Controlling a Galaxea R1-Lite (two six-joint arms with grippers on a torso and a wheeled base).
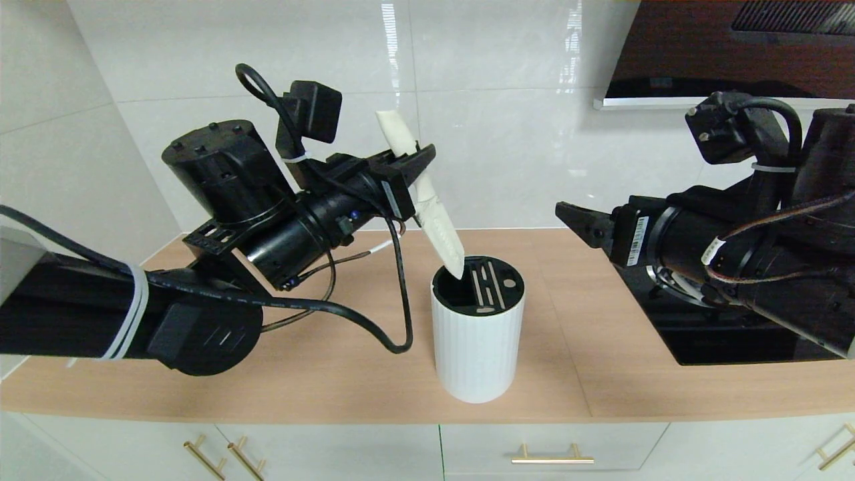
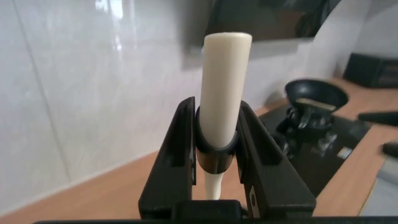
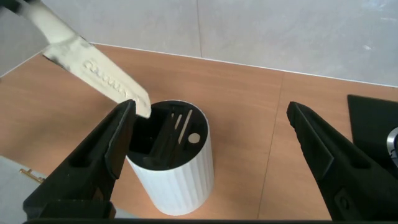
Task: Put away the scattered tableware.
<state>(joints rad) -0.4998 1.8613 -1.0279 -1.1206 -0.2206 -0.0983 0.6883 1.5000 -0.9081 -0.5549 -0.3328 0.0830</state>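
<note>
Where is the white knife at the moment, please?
In the head view, centre, the white knife is clamped in the left gripper, tilted, its tip at the mouth of the white holder.

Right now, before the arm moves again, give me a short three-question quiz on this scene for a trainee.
1. True or false: the left gripper is shut on the knife.
2. Where is the knife's tip? A) flat on the counter B) at the mouth of the white holder C) inside the pan
3. Fill in: the right gripper has its jaws ____.

Key: 1 true; 2 B; 3 open.
</note>
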